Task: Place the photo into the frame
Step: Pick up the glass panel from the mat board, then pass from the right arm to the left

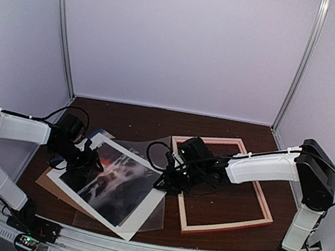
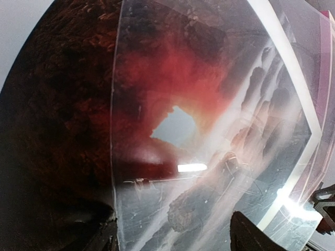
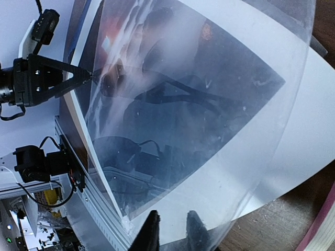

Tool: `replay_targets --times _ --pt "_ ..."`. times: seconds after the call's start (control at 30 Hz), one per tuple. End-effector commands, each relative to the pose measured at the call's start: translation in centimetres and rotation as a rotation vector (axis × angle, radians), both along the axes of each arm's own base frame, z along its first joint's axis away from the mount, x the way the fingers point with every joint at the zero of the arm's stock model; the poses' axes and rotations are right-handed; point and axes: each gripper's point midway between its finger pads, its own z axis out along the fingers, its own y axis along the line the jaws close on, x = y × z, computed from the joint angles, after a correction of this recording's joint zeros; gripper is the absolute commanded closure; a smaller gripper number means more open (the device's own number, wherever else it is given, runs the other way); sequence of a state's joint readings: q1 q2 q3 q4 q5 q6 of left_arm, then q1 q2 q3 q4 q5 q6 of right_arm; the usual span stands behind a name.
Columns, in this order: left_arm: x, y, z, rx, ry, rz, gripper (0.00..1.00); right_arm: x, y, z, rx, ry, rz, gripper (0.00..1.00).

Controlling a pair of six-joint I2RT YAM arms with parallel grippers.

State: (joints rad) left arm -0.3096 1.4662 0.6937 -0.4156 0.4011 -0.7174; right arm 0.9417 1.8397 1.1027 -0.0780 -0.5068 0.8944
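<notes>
From above, the photo [image 1: 114, 181] lies left of the frame [image 1: 210, 139] and wholly outside it. It sits tilted on a white mat [image 1: 122, 230], with a brown board [image 1: 50, 183] underneath. A clear sheet [image 1: 155, 222] covers the photo and overhangs onto the table [image 1: 155, 120]. The left gripper [image 1: 93, 158] is at the photo's far left edge. The right gripper [image 1: 165, 181] is at its right edge, between the photo and the frame. The frame lies flat, and bare table shows inside its rim. The right arm crosses over its left rim.

In the left wrist view, the photo [image 2: 172, 94] fills the picture, with its red glow just ahead of the gripper. The sheet [image 2: 209, 183] lies over most of it, one edge running up from the left finger. The mat [image 2: 288, 60] forms a white band on the right. The fingers [image 2: 246, 235] stand well apart at the bottom.

In the right wrist view, the fingers [image 3: 152, 232] are close together with the sheet's [image 3: 251, 172] near edge between them, not yet pinched. The sheet bows up off the photo [image 3: 199, 94] and the mat [image 3: 303, 136]. The left gripper [image 3: 86, 77] touches the stack's far edge. A sliver of the frame's rim [image 3: 327, 225] shows at the lower right, apart from the photo.
</notes>
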Motion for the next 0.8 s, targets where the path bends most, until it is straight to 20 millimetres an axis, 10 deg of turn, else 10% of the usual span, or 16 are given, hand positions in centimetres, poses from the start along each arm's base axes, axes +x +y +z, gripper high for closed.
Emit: replay_targets --times 0.0,0.3,0.77 --pt "-1.9 0.3 -2.2 0.027 0.069 -0.010 0.24 1.2 0.5 1.6 0.020 -0.038 -0.014 0.86" --pt "0.0 -0.2 0.7 0.004 -0.063 -0.039 0.18 2.9 -0.8 4.5 0.045 -0.095 -0.020 1.00" --pt "3.3 -3.0 9.3 -0.169 -0.410 -0.121 0.06 4.1 -3.8 15.4 0.217 -0.275 0.114 1.00"
